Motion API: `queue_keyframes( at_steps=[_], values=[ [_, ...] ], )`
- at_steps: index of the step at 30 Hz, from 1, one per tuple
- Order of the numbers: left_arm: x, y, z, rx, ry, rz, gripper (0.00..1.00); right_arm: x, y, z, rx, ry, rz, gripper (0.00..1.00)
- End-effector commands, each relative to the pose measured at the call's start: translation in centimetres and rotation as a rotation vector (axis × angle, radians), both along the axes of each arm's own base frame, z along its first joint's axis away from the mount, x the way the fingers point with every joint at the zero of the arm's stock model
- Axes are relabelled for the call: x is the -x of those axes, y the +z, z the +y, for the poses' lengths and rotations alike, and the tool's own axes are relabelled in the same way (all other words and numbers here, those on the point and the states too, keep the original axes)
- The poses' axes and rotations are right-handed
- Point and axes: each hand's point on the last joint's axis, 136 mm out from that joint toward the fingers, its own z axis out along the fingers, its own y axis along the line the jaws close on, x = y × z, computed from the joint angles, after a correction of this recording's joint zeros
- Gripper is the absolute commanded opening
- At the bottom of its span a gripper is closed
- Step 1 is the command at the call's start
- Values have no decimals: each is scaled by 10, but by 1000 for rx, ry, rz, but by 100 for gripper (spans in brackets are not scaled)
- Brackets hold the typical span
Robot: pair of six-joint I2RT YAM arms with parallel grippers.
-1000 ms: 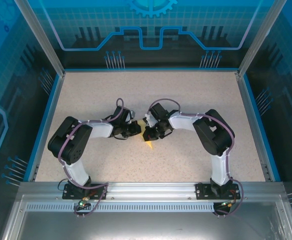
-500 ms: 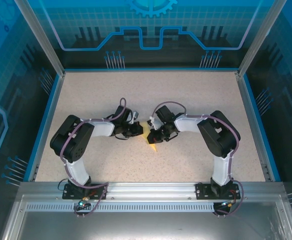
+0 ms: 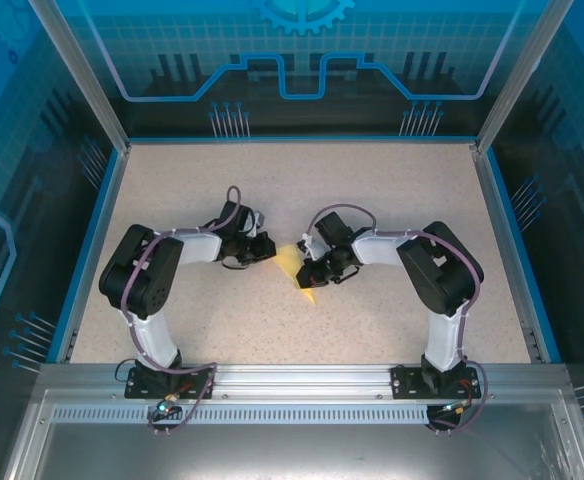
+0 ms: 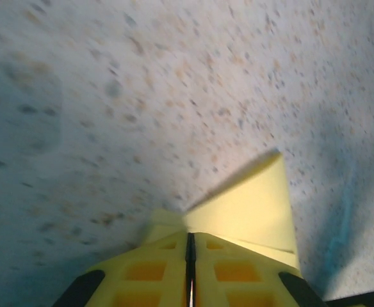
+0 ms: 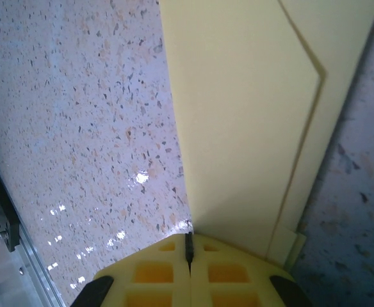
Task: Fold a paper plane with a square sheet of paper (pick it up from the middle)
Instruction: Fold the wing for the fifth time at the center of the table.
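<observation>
The top external camera hangs above and behind the arm bases, facing forward and down, far enough back to take in the whole speckled counter (image 3: 392,200). The left wrist camera rides just behind the left claw (image 4: 190,256) and looks along its yellow fingers (image 4: 148,272) at the counter from so close that the surface blurs. The right wrist camera sits likewise behind the right claw (image 5: 188,249), aimed steeply down and equally near. All three views share the folded sheet of paper (image 3: 294,264) at mid-counter, between the two claws.
</observation>
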Motion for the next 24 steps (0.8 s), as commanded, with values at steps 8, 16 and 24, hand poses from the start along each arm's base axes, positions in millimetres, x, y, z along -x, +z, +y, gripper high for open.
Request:
queue_keyframes(
  at_steps=[8,16,24],
  values=[
    [-23,15,48,-187,79,-37,11,55,-42,-56,257,-23,235,4],
    [5,73,8,33,16,-116,13,33,-26,-37,185,-31,176,4],
    [32,51,-44,146,-34,-73,11,-3,-26,-5,58,-57,94,5]
  ],
)
